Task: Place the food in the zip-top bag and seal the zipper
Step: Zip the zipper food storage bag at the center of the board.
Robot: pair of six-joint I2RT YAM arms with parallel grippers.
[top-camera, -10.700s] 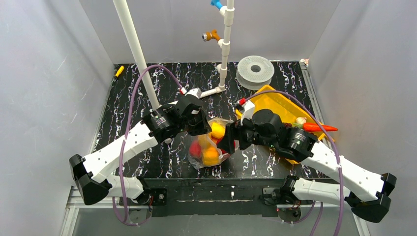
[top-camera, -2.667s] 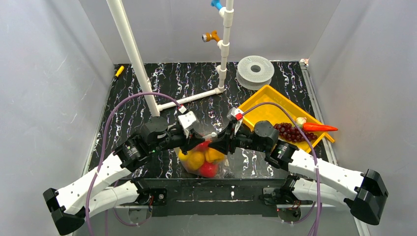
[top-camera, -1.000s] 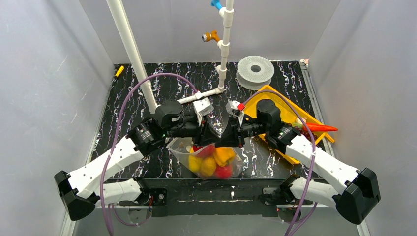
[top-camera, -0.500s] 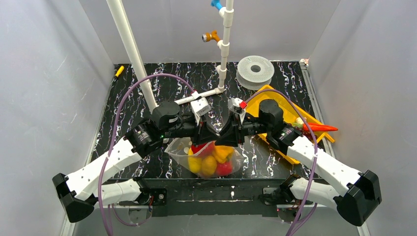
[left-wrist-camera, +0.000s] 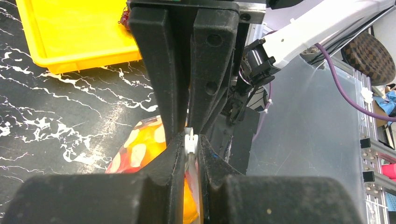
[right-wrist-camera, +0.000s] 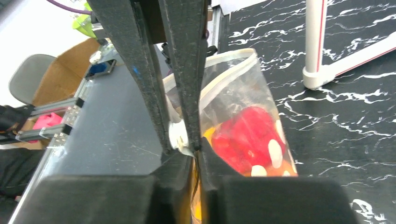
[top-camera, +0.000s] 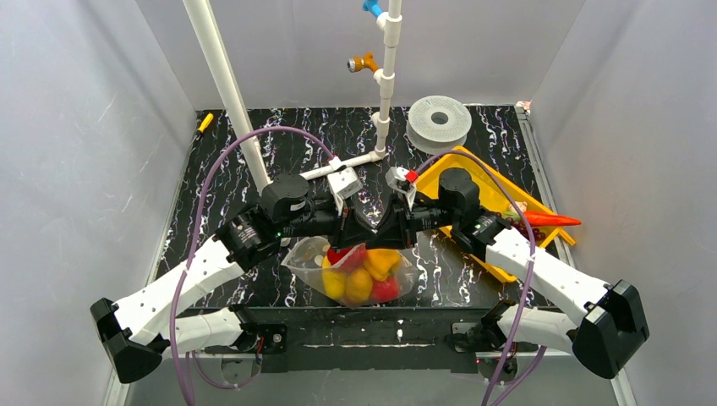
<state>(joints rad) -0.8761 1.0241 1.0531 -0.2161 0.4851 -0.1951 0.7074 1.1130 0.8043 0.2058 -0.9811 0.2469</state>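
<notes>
Left pincer [left-wrist-camera: 191, 140] and right pincer [right-wrist-camera: 192, 152] both clamp the zipper [right-wrist-camera: 227, 77]

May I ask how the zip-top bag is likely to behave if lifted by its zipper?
Probably floppy: the zip-top bag sags below the zipper, pinched by the left gripper and right gripper. Likely bottom-heavy and swingy, as the food bunches at its base. Its thin strip might slip out.
</notes>
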